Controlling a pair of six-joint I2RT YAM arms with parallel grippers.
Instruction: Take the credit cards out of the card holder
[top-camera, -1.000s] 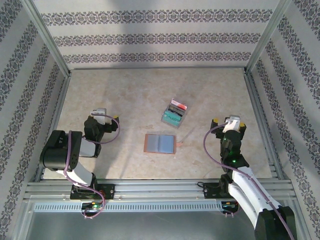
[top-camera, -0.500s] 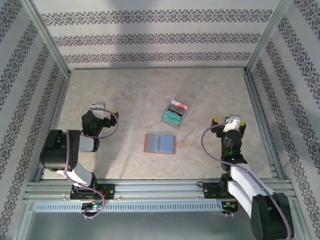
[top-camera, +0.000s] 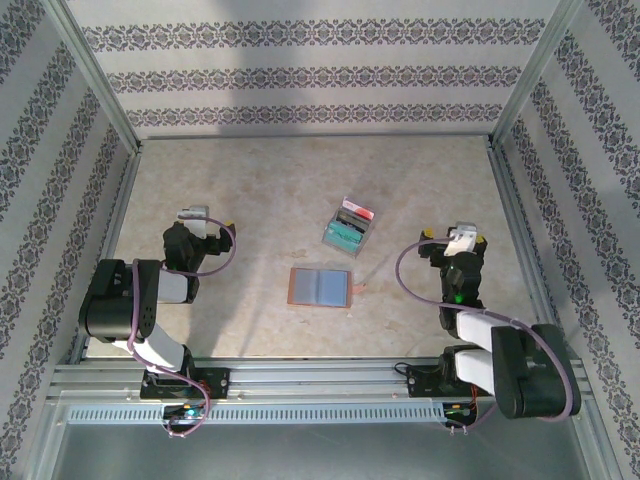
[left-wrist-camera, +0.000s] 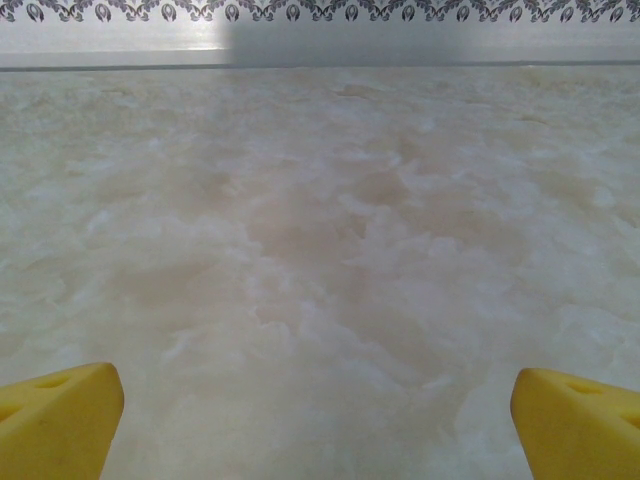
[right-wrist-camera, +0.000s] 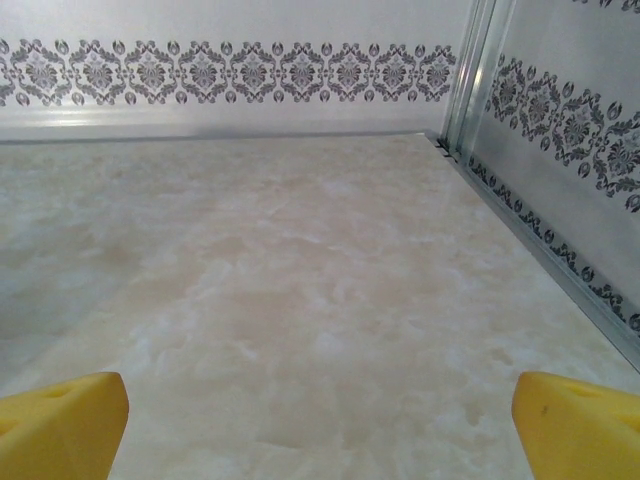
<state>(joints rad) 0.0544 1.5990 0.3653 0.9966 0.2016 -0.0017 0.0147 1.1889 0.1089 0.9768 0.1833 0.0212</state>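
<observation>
The card holder (top-camera: 320, 288) lies open and flat at the table's middle, its grey-blue panels up inside a reddish-brown border. Just behind it, a small clear tray (top-camera: 331, 224) holds the credit cards (top-camera: 347, 235): a teal one in front, a dark one and a red one (top-camera: 363, 213) behind. My left gripper (top-camera: 198, 223) hangs well to the left of the holder, open and empty. My right gripper (top-camera: 453, 236) is well to the right, also open and empty. Each wrist view has two yellow fingertips (left-wrist-camera: 55, 420) (right-wrist-camera: 575, 425) spread wide over bare marble.
Metal frame rails and patterned walls (top-camera: 320, 75) close the table in on the left, far and right sides. In the right wrist view a frame post (right-wrist-camera: 470, 70) and rail stand close on the right. Bare marble (top-camera: 250, 180) surrounds the holder and tray.
The left gripper has edged a little toward the far side, then held still. The right arm has folded down toward its base, shifting its gripper slightly. Both stay open.
</observation>
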